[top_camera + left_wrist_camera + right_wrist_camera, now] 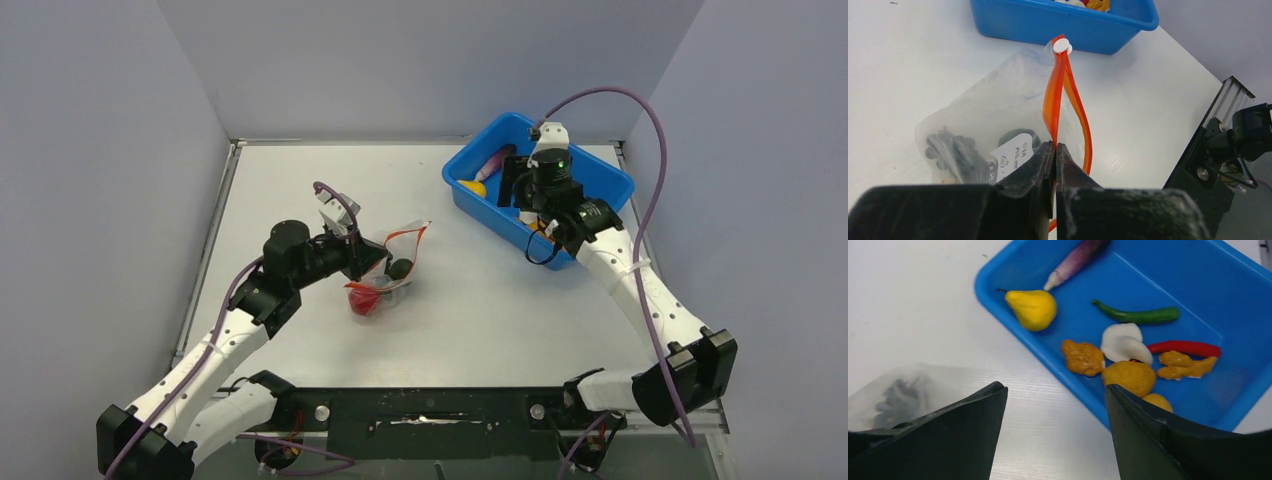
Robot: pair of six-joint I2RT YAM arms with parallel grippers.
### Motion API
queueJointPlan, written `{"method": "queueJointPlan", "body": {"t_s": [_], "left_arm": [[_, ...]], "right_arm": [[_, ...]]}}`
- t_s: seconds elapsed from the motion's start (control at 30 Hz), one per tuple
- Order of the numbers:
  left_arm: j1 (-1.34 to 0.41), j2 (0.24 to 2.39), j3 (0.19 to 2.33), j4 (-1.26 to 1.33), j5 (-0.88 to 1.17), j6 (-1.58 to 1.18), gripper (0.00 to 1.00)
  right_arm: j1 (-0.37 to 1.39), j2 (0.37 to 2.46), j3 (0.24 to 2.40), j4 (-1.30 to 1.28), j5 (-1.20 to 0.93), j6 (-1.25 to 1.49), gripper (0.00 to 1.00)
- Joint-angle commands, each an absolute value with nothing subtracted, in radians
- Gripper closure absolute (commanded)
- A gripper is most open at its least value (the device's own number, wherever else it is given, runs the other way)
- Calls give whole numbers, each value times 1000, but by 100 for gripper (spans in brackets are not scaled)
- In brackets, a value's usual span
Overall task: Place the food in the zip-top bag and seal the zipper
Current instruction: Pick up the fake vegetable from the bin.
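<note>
**Q:** What do the containers hold?

**A:** The blue tub (1158, 275) sits toward two o'clock on the table (300, 190). In it are a yellow pear (1032, 309) at nine o'clock and a purple eggplant (1075, 260) at eleven. There is also a green chili (1140, 315), a white piece (1124, 341), a red chili (1185, 347) and orange nuggets (1083, 357). The zip-top bag (998, 95) lies just at nine o'clock of the table's centre, with dark grapes (950, 150) and a red ball (364, 300) inside.

**Q:** And your grippers?

**A:** My left gripper (1055, 150) is clamped tight on the zipper (1060, 90), whose orange strips spread apart toward twelve o'clock. My right gripper (1054, 390) hangs over the tub's near rim with its fingers wide apart, touching nothing.
</note>
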State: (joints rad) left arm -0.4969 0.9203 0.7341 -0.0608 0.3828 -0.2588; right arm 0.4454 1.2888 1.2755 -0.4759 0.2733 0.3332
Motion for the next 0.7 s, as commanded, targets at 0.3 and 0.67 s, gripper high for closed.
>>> {"method": "queueJointPlan", "body": {"t_s": [0.3,0.67], "left_arm": [[-499,904,718,-20,456,-195,100],[-498,880,699,-12,437,-193,100]], "right_arm": [[134,1498,1352,-496,291,584,26],[126,1717,1454,-454,475,798,29]]}}
